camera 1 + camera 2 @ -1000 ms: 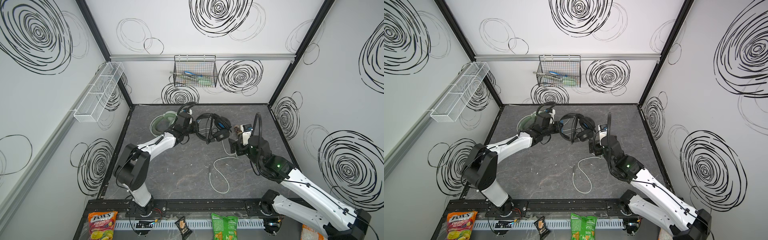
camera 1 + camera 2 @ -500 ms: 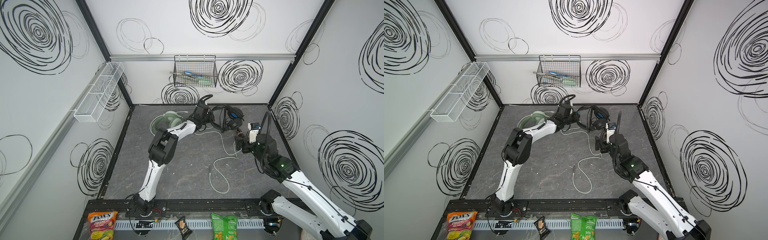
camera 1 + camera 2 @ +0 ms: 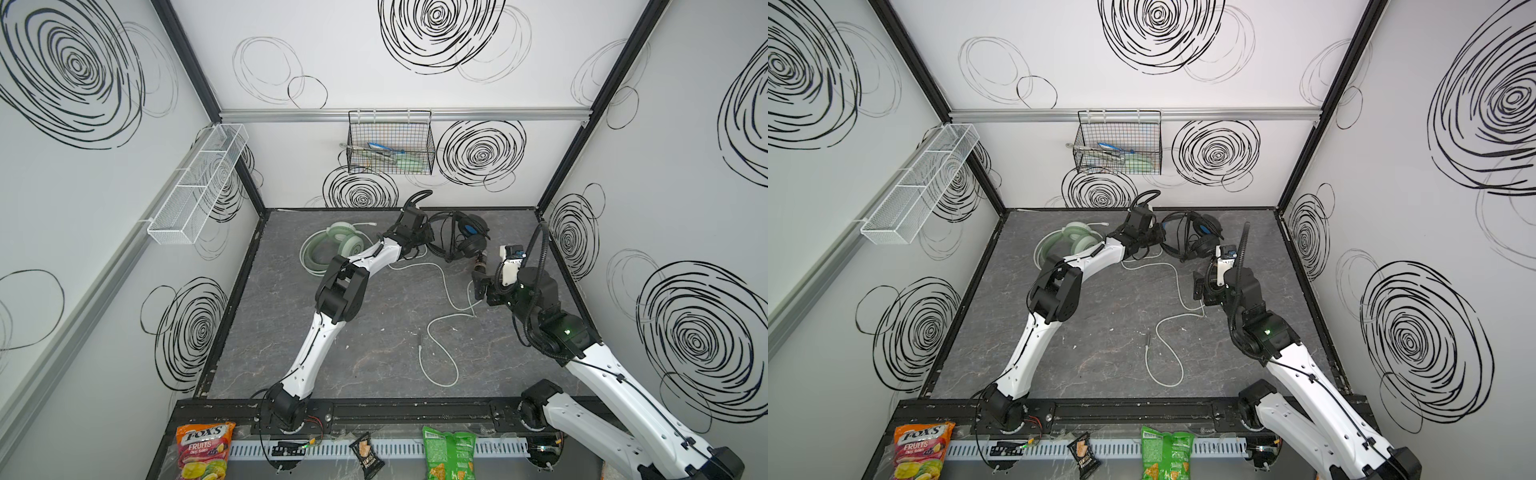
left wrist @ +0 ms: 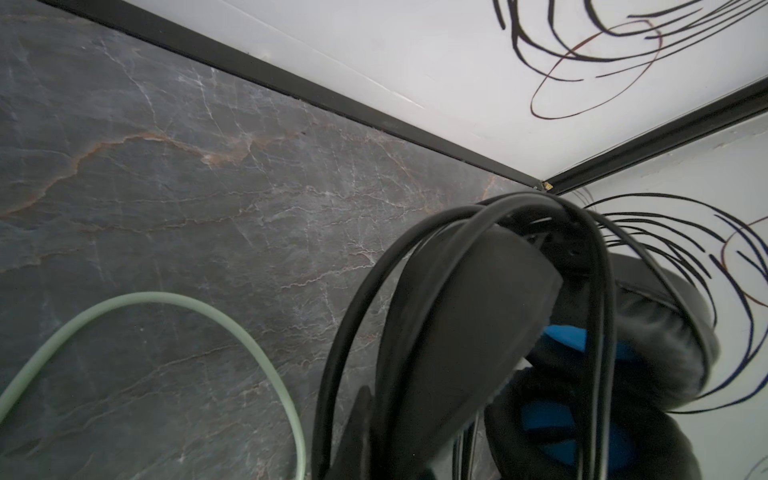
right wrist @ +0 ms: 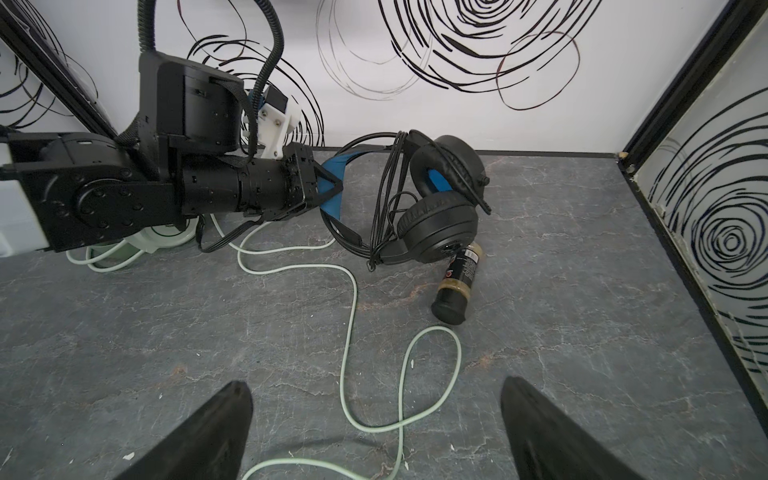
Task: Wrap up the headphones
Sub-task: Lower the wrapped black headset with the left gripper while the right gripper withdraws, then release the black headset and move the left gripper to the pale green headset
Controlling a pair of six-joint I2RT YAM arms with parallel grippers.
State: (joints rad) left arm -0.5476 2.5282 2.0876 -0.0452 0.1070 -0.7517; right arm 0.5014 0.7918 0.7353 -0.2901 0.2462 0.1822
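**A:** What does each gripper hold?

**B:** The left gripper (image 5: 337, 185) is clamped on the headband of the black headphones (image 5: 440, 199) at the back of the tabletop (image 5: 561, 249). Their black cable (image 5: 388, 195) is looped round them. The right gripper (image 5: 376, 384) is spread wide and empty.

**A:** And the other cable?

**B:** The white cable (image 5: 354, 299) lies loose just beneath the right gripper. It runs back and leftward to the mint-green headphones (image 3: 345, 243), so the right arm is judged nearer.

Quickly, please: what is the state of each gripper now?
Left gripper: closed on the black and blue over-ear headphones, at the headband.
Right gripper: open, holding nothing.
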